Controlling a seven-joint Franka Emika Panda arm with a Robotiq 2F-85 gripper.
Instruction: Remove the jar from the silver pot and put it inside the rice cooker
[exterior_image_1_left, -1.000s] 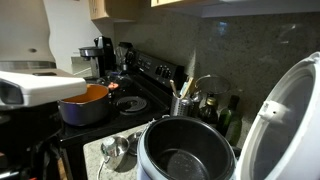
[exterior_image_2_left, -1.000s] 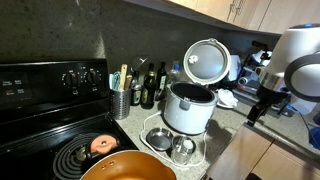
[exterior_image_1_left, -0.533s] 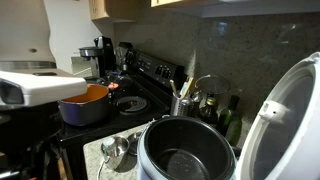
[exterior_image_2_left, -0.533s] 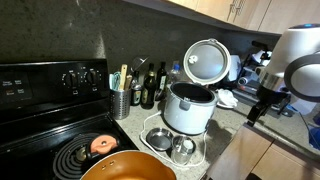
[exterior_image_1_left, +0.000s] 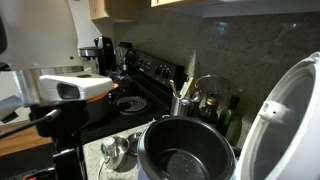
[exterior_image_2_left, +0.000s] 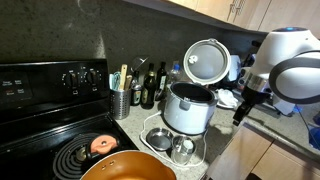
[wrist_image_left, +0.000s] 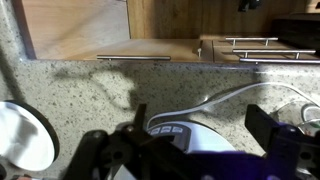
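Observation:
The rice cooker (exterior_image_2_left: 188, 108) stands on the counter with its white lid (exterior_image_2_left: 207, 62) up. In an exterior view its dark inner bowl (exterior_image_1_left: 185, 158) looks empty. The small silver pot (exterior_image_2_left: 174, 153) sits just in front of the cooker and also shows in an exterior view (exterior_image_1_left: 115, 150). A small pale-topped jar (exterior_image_2_left: 182, 149) seems to stand beside it, too small to make out well. My gripper (exterior_image_2_left: 240, 112) hangs to the side of the cooker, apart from the pot. In the wrist view it (wrist_image_left: 200, 115) is open and empty above the cooker's button panel (wrist_image_left: 170, 130).
An orange pot (exterior_image_1_left: 97, 97) sits on the black stove (exterior_image_2_left: 60, 150), partly hidden by my arm. A utensil holder (exterior_image_2_left: 121, 98) and bottles (exterior_image_2_left: 150, 90) stand by the wall. A white cord (wrist_image_left: 240, 95) lies on the granite counter; cabinet drawers (wrist_image_left: 130, 30) lie beyond its edge.
My arm has swung in towards the cooker. In one exterior view it now covers part of the orange pot. The pot, jar and cooker have not moved.

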